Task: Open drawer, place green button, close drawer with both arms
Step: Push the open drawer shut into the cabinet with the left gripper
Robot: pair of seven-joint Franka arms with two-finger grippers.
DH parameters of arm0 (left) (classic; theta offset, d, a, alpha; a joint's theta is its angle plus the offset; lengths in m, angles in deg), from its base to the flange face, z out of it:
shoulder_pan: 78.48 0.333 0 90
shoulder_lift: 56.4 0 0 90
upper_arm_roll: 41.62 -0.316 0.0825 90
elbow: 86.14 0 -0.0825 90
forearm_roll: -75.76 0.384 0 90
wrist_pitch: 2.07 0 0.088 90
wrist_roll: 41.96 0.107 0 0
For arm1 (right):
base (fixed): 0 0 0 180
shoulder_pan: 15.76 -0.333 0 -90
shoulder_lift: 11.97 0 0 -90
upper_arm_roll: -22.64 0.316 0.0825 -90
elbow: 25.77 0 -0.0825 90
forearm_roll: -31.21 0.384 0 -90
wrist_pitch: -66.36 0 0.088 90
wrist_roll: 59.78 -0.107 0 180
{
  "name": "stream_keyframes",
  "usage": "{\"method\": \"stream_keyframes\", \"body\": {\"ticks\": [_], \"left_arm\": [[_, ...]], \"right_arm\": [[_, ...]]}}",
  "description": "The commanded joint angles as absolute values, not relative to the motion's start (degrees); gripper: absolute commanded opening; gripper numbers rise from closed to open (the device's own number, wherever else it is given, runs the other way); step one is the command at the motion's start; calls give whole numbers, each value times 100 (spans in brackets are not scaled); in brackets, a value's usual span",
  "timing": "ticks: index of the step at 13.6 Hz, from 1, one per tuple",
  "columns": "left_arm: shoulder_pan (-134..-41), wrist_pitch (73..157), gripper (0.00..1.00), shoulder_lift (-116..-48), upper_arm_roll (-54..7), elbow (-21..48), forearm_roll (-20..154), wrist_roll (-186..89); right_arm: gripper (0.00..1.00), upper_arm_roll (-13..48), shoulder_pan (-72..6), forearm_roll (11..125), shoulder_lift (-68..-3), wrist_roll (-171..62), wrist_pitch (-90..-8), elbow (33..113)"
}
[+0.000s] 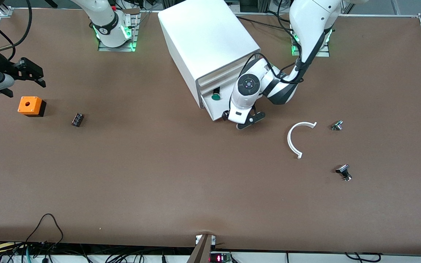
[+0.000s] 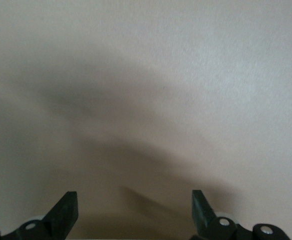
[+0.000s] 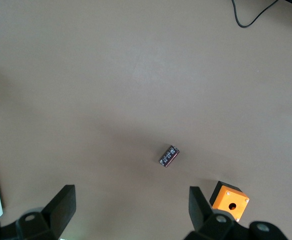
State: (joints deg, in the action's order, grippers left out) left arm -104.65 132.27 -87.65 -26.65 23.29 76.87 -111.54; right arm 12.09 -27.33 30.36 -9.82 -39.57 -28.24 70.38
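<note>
While the drawer (image 1: 220, 104) stands pulled out of the white cabinet (image 1: 207, 44), the button (image 1: 216, 95) is seen lying in it. The left gripper (image 1: 245, 120) is held at the drawer's front, fingers (image 2: 65, 212) spread wide and apparently empty, though contact cannot be judged. The right gripper (image 1: 27, 76) is kept waiting above the orange box (image 1: 31, 106), spread, holding nothing.

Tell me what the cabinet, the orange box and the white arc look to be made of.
Cabinet: looks like painted metal or plastic; smooth, matte white panels with crisp edges.
Orange box: probably moulded plastic; even bright orange top on a black base, with one round hole.
Arc: likely rigid plastic; thin, uniform white, holding its curve.
</note>
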Motion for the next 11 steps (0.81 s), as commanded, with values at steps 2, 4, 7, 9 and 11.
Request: {"method": "stream_keyframes", "body": {"ticks": [2, 4, 7, 9, 11], "left_arm": [[-10589, 13267, 99, -8576, -2527, 2688, 7778, -11491], [-10686, 13267, 99, -8576, -2509, 2706, 7778, -11657], [-10818, 13267, 99, -8576, -2466, 2715, 7778, -11842], [-10932, 13267, 99, -8576, -2465, 2785, 7778, -11878], [-11055, 13267, 99, -8576, -2465, 2803, 7778, -12027]], "right_arm": [[100, 1262, -2710, 2954, -995, -4027, -2742, 6942], [100, 1253, -2701, 2954, -1012, -4027, -2777, 6942], [100, 1262, -2710, 2963, -1012, -4036, -2812, 6942], [100, 1262, -2710, 2971, -1012, -4036, -2795, 6942], [100, 1262, -2710, 2972, -1012, -4036, -2795, 6942]]}}
